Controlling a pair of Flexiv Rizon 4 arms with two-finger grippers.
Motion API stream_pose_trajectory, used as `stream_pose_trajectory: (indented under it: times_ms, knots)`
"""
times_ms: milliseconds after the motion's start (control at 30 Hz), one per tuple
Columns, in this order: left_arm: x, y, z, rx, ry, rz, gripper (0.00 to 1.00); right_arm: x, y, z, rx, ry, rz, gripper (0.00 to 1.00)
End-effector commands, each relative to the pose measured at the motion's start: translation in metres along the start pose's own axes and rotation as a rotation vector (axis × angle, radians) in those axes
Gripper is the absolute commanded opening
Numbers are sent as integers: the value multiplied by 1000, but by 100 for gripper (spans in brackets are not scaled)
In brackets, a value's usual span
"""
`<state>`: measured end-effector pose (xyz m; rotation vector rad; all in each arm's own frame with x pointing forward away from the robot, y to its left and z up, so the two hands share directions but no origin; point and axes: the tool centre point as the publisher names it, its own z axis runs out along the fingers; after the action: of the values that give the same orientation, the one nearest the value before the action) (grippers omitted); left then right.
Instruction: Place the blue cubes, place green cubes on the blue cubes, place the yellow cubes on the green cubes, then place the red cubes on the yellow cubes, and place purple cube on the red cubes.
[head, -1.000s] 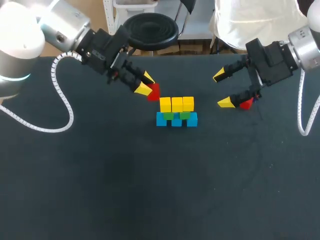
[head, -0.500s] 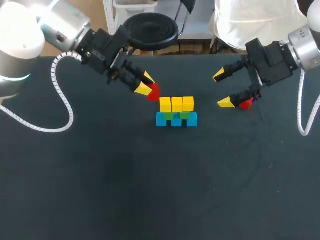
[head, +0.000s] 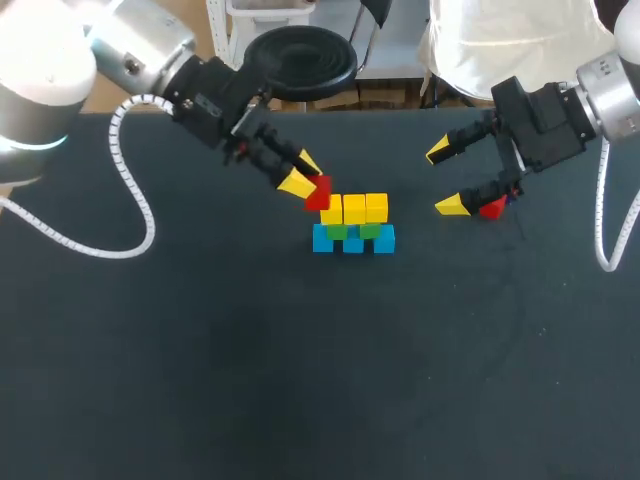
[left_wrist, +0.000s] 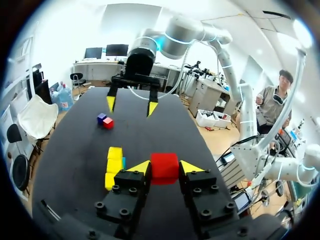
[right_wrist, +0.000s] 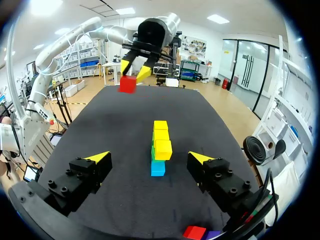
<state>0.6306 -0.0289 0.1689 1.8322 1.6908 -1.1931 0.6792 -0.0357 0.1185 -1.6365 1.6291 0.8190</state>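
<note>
A stack stands mid-table: blue cubes (head: 353, 241) at the bottom, green cubes (head: 349, 230) on them, and three yellow cubes (head: 354, 208) on top. My left gripper (head: 304, 174) is shut on a red cube (head: 320, 192), held just above the left end of the yellow row. In the left wrist view the red cube (left_wrist: 164, 169) sits between the yellow tips, with the yellow cubes (left_wrist: 114, 160) below. My right gripper (head: 445, 178) stands open to the right of the stack, holding nothing. Beside it on the table lie a second red cube (head: 492, 207) and a purple cube (right_wrist: 214, 234).
The black table (head: 300, 380) stretches wide in front of the stack. The right wrist view shows the stack (right_wrist: 160, 145) straight ahead of the open fingers, and my left gripper (right_wrist: 135, 67) with its red cube (right_wrist: 127, 84) beyond.
My left arm has carried the red cube to the right, from beside the stack to just over its left yellow cube. The right arm has stayed still.
</note>
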Motion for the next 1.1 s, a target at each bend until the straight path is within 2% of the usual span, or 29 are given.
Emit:
stream_pose_trajectory:
  times_ms: [33, 267, 433, 567, 733, 1000, 1100]
  knots:
    - [-5, 8, 14, 17, 14, 4, 0, 0, 1, 0, 1, 1, 0, 100]
    - [4, 24, 25, -24, 2, 14, 0, 0, 1, 0, 1, 1, 0, 100]
    - [11, 33, 23, -129, -2, -1, 0, 0, 1, 0, 1, 1, 0, 100]
    - [15, 36, 24, -177, -20, -34, 0, 0, 1, 0, 1, 1, 0, 100]
    - [19, 42, 29, -223, 20, -51, 0, 0, 1, 0, 1, 1, 0, 100]
    - [26, 62, 37, -171, -20, -78, 0, 0, 1, 0, 1, 1, 0, 100]
    - [29, 67, 37, -90, -50, -102, 0, 0, 1, 0, 1, 1, 0, 100]
